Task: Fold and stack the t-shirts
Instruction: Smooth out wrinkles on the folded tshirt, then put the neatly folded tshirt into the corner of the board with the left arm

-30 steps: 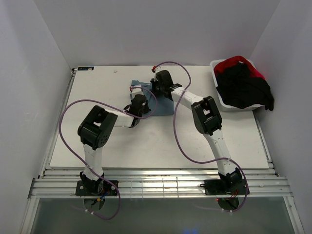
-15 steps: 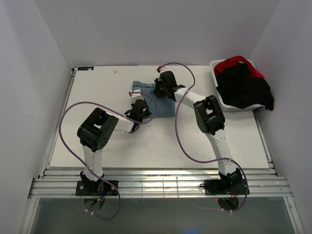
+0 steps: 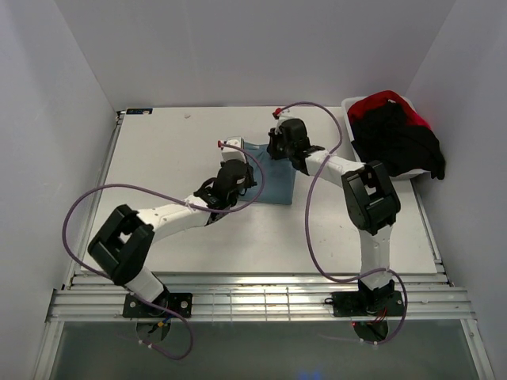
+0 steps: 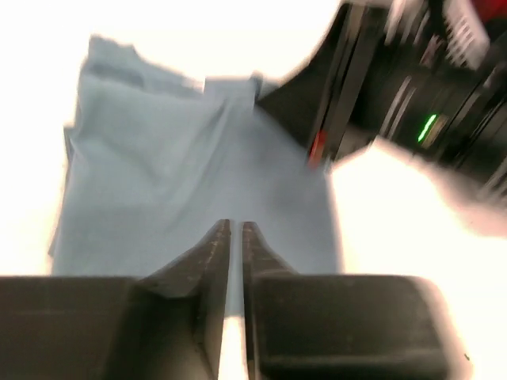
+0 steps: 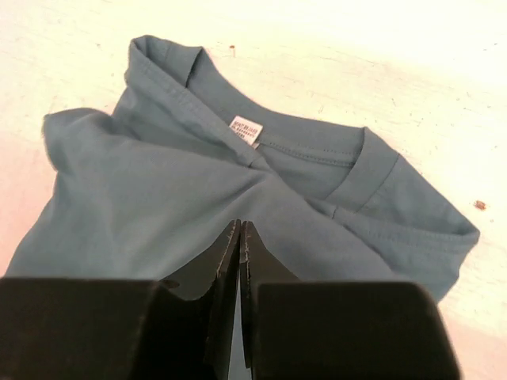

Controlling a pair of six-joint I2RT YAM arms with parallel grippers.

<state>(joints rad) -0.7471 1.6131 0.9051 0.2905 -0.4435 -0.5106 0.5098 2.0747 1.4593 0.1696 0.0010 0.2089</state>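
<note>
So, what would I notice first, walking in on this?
A teal-blue t-shirt lies rumpled at the middle of the white table, with the left pincer and the right pincer both above it, the right one empty. At the far right corner, a white tub is heaped with black and red shirts.

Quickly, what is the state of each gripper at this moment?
Left gripper: almost closed, with a thin gap and no cloth seen in it.
Right gripper: closed, empty, above the teal t-shirt.
</note>
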